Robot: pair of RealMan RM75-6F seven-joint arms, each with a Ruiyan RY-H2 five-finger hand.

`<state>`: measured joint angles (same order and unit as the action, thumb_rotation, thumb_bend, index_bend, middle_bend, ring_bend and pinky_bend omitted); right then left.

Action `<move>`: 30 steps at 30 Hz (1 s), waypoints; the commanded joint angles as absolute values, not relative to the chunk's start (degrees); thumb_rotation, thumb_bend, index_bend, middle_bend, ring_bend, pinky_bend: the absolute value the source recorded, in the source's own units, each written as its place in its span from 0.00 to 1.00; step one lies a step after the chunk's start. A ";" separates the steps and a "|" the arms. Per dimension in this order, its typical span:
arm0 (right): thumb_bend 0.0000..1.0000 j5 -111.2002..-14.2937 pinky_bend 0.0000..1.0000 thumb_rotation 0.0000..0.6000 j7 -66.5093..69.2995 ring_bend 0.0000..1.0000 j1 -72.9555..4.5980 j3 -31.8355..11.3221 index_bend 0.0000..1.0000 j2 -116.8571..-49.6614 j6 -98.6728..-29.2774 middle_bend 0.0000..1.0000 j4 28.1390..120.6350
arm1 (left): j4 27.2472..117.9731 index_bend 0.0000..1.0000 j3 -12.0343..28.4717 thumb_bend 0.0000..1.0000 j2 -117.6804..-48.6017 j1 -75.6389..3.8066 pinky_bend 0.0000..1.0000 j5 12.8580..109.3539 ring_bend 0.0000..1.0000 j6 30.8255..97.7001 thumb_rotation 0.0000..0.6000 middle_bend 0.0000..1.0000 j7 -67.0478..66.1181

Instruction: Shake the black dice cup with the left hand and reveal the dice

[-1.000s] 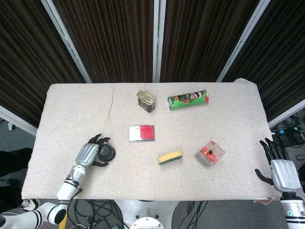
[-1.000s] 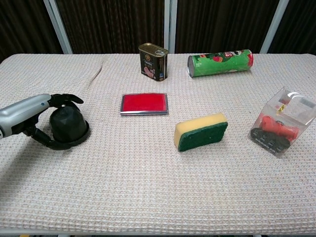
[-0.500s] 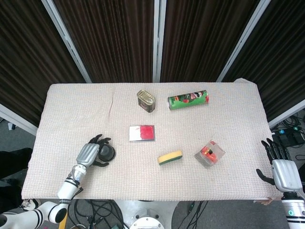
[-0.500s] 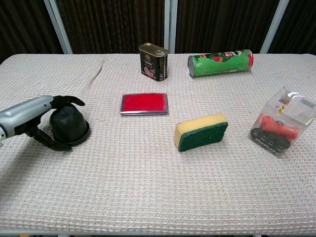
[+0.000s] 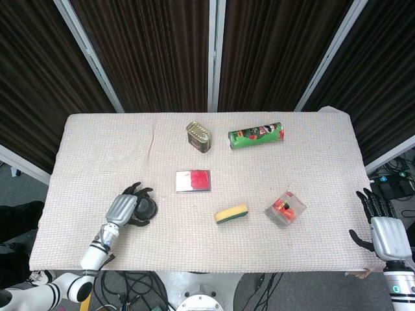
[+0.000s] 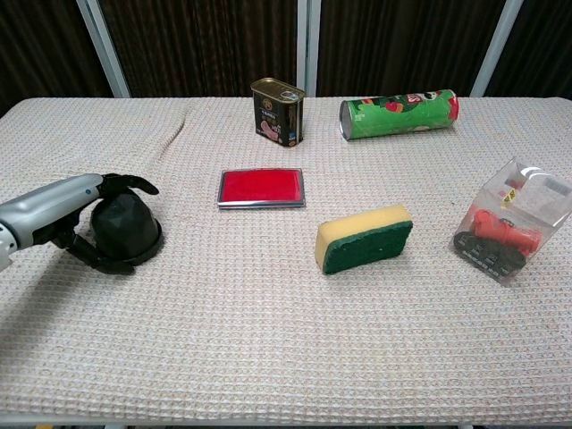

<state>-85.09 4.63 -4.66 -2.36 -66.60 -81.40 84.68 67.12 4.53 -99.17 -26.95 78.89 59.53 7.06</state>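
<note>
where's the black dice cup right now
The black dice cup sits on the table's near-left part, with the left hand wrapped around it. Its nearest neighbour is the red tin, to its right and further back.

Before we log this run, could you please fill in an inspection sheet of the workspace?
Surface: table under a beige woven cloth, wrinkled at the far left.
Job's things: black dice cup standing upside down on its rim; dice not visible.
Clutter: tin can, green tube lying down, red tray, sponge, clear box with a red item.
Hands: left robot hand curled around the cup; right robot hand off the table edge, holding nothing.
Cables: bundles on the floor.
Surroundings: dark curtains.
</note>
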 commanded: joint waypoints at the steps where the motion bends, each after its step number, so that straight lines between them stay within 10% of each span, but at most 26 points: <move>1: 0.15 -85.05 0.00 1.00 4.65 0.00 -4.67 -2.35 0.00 -66.61 -81.32 0.00 84.64 | 66.95 0.19 4.67 0.11 -99.39 -26.86 0.13 78.89 0.07 59.99 1.00 0.32 7.16; 20: 0.15 -84.70 0.00 1.00 5.15 0.00 -4.71 -2.45 0.00 -66.70 -80.93 0.00 84.25 | 70.75 0.24 6.08 0.25 -96.76 -27.07 0.25 78.21 0.24 61.73 1.00 0.51 4.68; 30: 0.15 -84.52 0.00 1.00 5.58 0.00 -4.91 -2.42 0.00 -67.01 -80.31 0.00 83.67 | 77.37 0.46 7.45 0.28 -91.94 -26.54 0.32 77.34 0.30 63.54 1.00 0.55 3.86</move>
